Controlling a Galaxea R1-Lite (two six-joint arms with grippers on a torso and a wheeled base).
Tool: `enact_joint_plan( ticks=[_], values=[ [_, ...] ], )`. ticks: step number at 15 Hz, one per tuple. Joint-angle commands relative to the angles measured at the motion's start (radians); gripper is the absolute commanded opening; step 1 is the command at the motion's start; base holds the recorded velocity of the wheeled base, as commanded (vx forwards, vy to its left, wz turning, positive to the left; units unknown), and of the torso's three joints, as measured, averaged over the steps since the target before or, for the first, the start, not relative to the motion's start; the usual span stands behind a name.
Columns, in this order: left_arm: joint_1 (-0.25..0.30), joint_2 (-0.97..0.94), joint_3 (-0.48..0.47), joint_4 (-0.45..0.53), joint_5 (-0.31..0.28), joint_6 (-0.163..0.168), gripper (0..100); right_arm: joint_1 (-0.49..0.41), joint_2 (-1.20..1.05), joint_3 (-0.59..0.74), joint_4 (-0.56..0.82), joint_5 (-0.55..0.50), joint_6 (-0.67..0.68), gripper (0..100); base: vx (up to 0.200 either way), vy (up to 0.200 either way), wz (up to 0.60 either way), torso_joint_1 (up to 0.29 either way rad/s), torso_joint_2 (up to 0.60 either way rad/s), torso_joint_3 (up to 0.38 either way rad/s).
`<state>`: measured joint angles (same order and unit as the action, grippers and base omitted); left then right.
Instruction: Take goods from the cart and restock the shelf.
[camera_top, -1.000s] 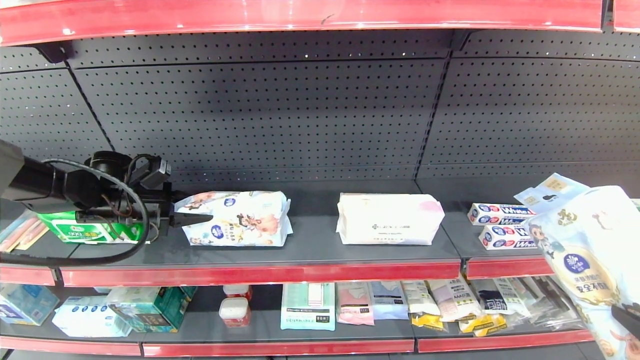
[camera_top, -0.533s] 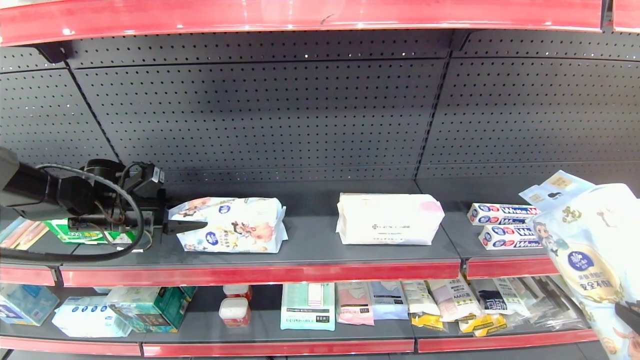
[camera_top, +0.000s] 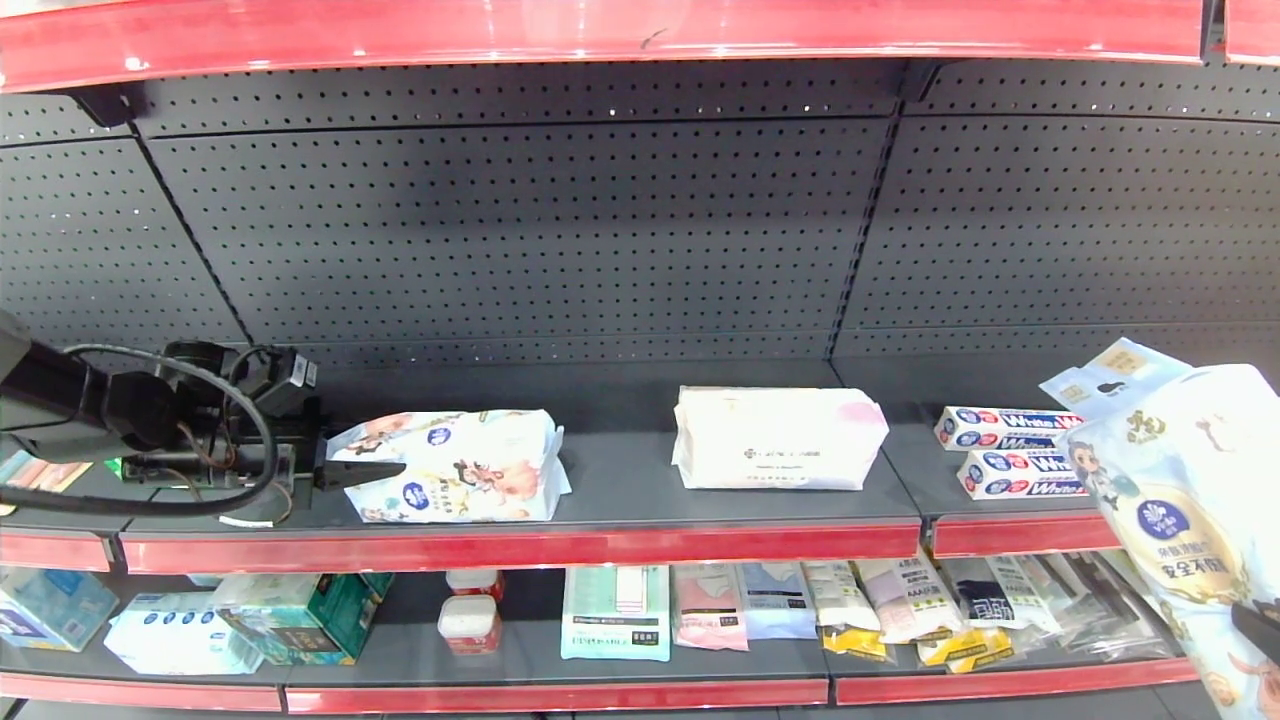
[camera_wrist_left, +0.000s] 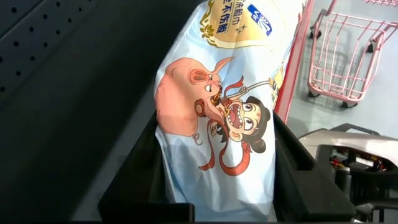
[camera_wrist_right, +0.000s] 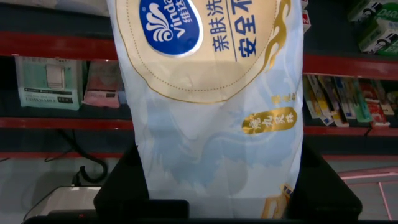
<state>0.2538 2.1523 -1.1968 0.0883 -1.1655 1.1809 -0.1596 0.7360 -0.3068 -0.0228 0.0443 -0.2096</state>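
On the shelf (camera_top: 640, 500), left claw (camera_top: 370, 468) grips a pillowy pack (camera_top: 470, 478); right claw (camera_wrist_right: 217, 193) grips a glossy bag (camera_top: 1170, 500).

The shelf (camera_top: 520, 548) has a glossy red front edge on dark grey boards; its back panel (camera_top: 520, 230) is dark grey, dotted with even holes. The cartoon pack (camera_top: 455, 480) is white and pale blue with pink-orange figures. The plain pack (camera_top: 778, 438) is white, blushed pink at one corner. The toothpaste boxes (camera_top: 1000, 428) are white, blue and red. The big pack (camera_top: 1180, 520) shows a gold oval and blue badge.
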Motion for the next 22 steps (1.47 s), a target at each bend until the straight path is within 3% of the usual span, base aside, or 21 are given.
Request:
enact_joint_plan(
  ticks=[1,7,11,22],
  values=[
    [0.015,-0.002,0.006,-0.001,0.001,0.0,0,0.0,-0.001,0.0,0.0,0.0,-0.001,0,0.0,0.0,0.0,0.0,0.0,0.0],
    [0.039,0.009,0.014,0.001,0.0,0.033,0,0.0,0.0,-0.011,0.001,0.0,-0.001,0,0.0,0.0,0.0,0.0,0.0,0.0],
    [0.036,0.015,0.006,-0.001,-0.045,0.034,0,0.0,0.0,-0.012,0.001,0.0,-0.001,0,0.0,0.0,0.0,0.0,0.0,0.0],
    [0.038,0.031,0.006,0.002,-0.063,0.034,0,0.0,-0.007,-0.018,0.001,-0.011,-0.002,0,0.0,0.0,0.0,0.0,0.0,0.0]
  ],
)
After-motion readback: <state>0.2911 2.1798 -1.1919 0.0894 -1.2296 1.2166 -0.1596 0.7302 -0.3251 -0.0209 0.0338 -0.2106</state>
